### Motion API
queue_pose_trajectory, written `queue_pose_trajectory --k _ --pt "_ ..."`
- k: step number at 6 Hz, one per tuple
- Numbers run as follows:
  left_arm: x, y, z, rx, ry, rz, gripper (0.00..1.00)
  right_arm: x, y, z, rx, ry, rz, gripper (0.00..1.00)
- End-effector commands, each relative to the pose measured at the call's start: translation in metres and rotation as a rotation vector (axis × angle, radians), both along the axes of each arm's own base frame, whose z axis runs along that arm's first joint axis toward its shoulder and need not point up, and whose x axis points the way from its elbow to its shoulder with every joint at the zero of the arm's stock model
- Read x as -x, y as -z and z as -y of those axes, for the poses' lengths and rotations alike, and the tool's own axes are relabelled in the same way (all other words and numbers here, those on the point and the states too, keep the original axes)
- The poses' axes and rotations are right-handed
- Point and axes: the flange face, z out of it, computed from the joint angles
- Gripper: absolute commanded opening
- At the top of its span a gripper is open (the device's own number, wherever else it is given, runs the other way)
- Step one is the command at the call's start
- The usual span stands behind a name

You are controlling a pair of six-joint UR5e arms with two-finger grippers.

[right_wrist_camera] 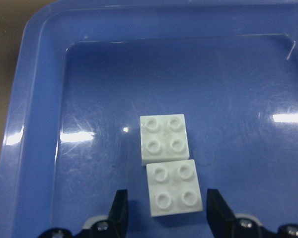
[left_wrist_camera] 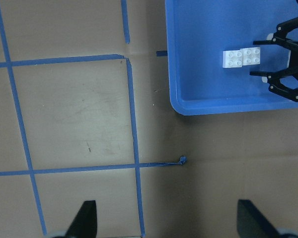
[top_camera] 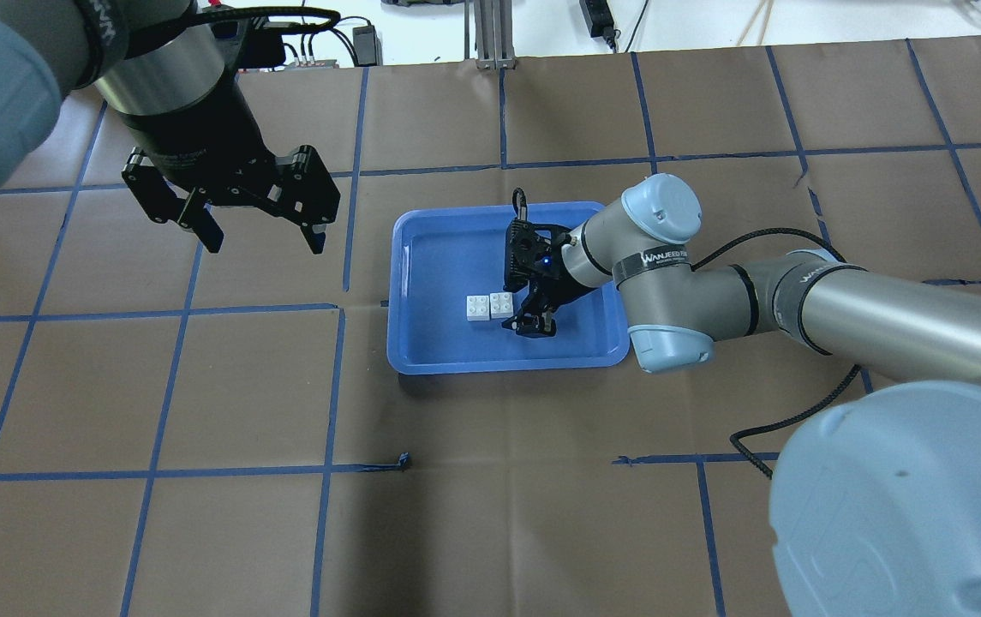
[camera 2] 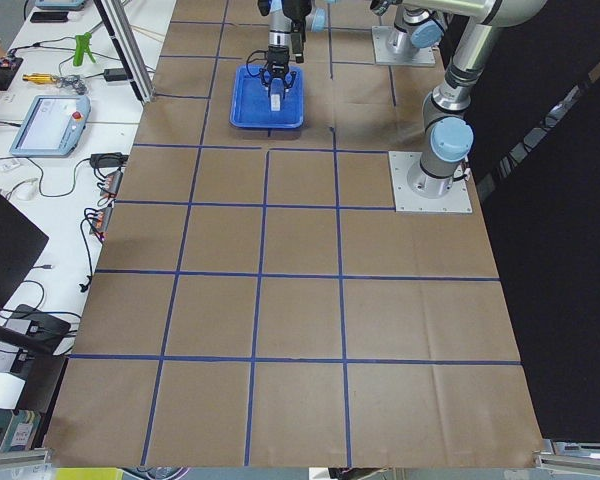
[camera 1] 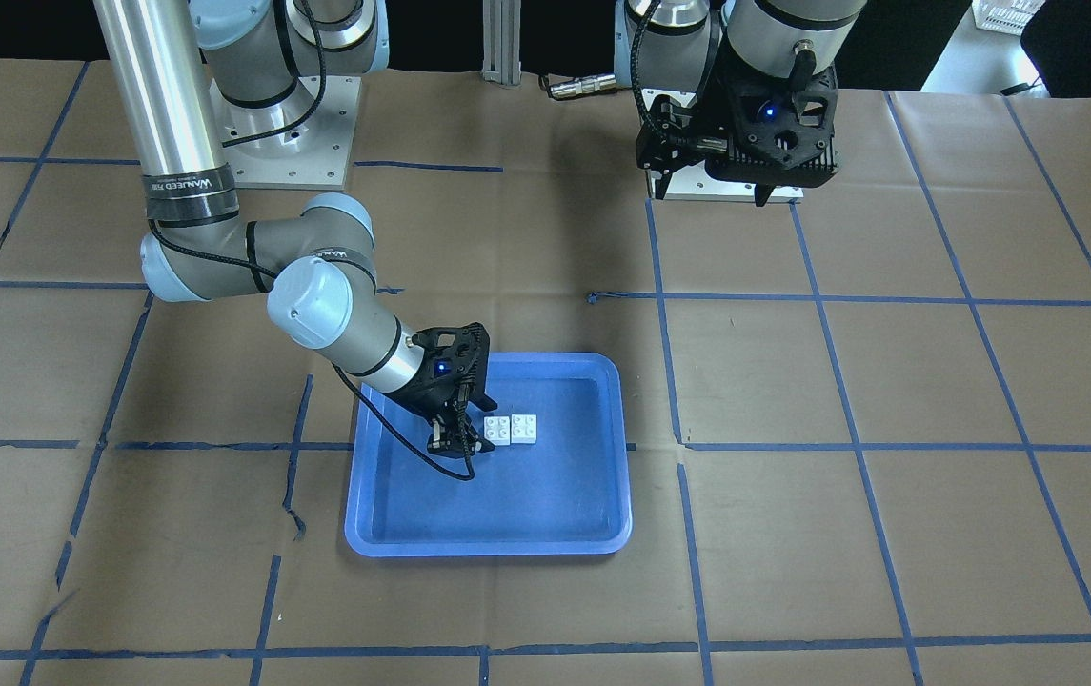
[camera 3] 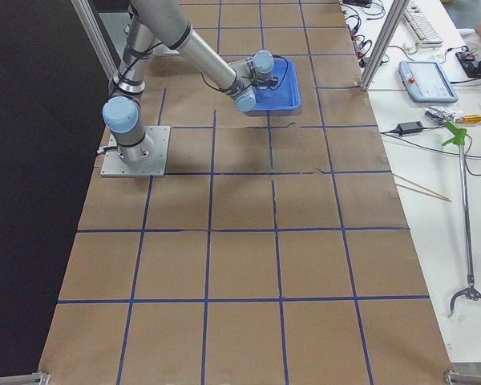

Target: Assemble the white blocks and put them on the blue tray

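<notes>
Two white blocks point(camera 1: 510, 430) lie side by side, touching, studs up, on the floor of the blue tray point(camera 1: 488, 548). They are not stacked. My right gripper point(camera 1: 465, 442) is open and low over the tray. In the right wrist view the nearer block point(right_wrist_camera: 175, 187) lies between its fingertips point(right_wrist_camera: 119, 210) with a gap on each side, and the farther block point(right_wrist_camera: 164, 139) lies beyond it. My left gripper point(top_camera: 266, 244) is open, empty and held high over the table, left of the tray point(top_camera: 409, 360). The left wrist view shows the blocks point(left_wrist_camera: 243, 57) and the right gripper point(left_wrist_camera: 283, 64).
The table is covered in brown paper with a blue tape grid point(top_camera: 336, 386). The arm base plates point(camera 1: 288, 133) stand at the robot's side. Side benches with tools and a teach pendant point(camera 2: 50, 125) lie off the table.
</notes>
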Motion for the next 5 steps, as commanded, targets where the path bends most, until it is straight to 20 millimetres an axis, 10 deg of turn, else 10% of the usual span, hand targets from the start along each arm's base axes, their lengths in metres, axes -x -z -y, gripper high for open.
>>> queue_pose_trajectory --k 1,5 --pt "0.0 -0.009 0.005 0.046 0.004 -0.004 0.99 0.0 -0.004 0.003 -0.032 0.067 0.007 1.0" --pt "0.002 -0.004 0.008 0.104 0.015 -0.004 0.99 0.043 -0.134 0.022 -0.187 0.55 -0.168 1.0"
